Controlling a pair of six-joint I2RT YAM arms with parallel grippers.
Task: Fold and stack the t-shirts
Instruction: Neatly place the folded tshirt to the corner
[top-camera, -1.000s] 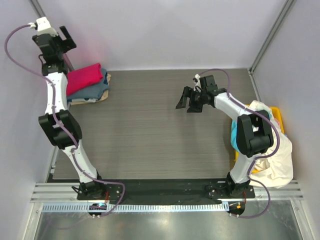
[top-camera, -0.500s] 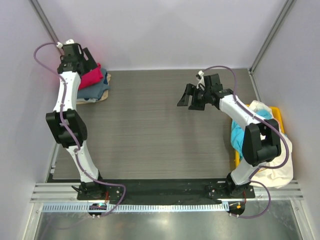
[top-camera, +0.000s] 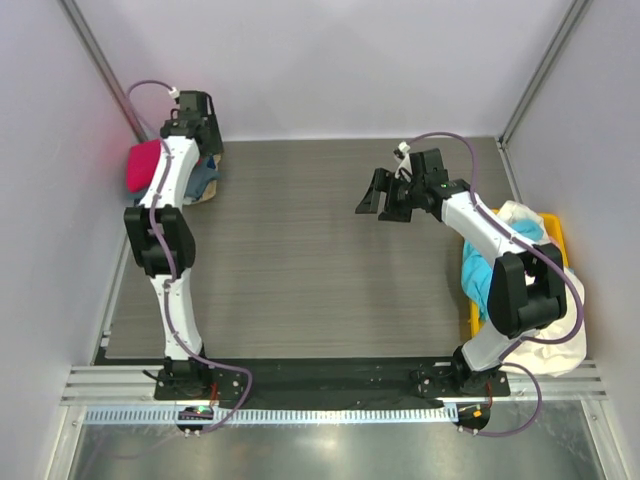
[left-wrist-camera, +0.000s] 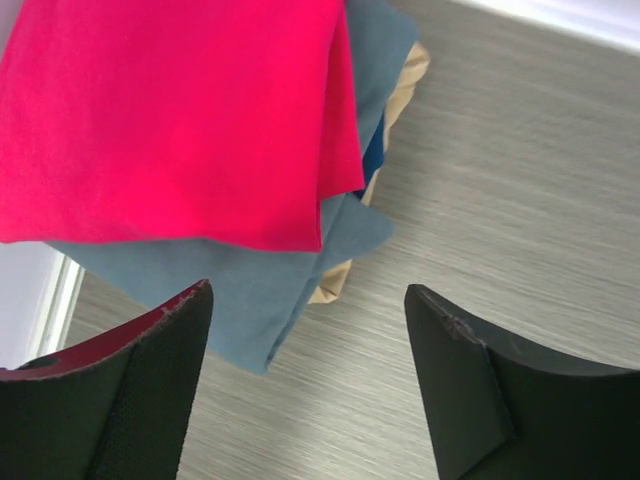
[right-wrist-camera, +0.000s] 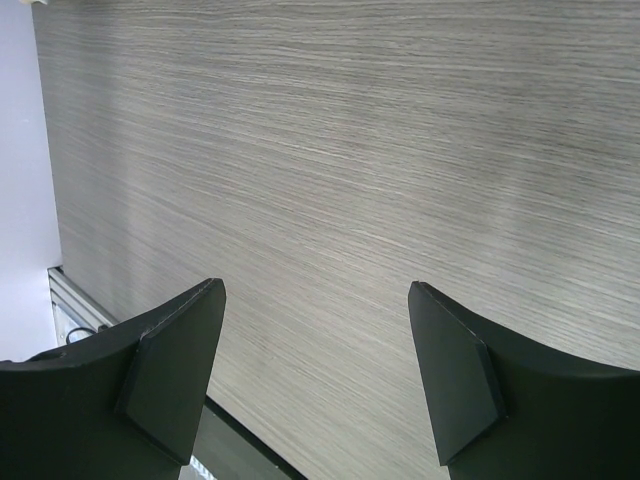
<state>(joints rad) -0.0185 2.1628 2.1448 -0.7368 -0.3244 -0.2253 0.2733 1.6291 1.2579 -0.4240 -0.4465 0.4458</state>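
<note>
I see my left claw (left-wrist-camera: 308, 300) with its fingers apart and holding nothing, above the far left corner of the grey wood-grain table (top-camera: 300, 260). There the bright red-pink folded t-shirt (left-wrist-camera: 170, 120) lies on the slate blue-grey t-shirt (left-wrist-camera: 250, 290), and this one lies on the tan t-shirt (left-wrist-camera: 405, 85). My right claw (right-wrist-camera: 315, 290) is also apart and holds nothing, over the middle of the table.

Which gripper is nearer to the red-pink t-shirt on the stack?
Left. The left gripper hangs open over the red-pink t-shirt in the far-left corner; the right gripper is open over mid-table, well away.
</note>
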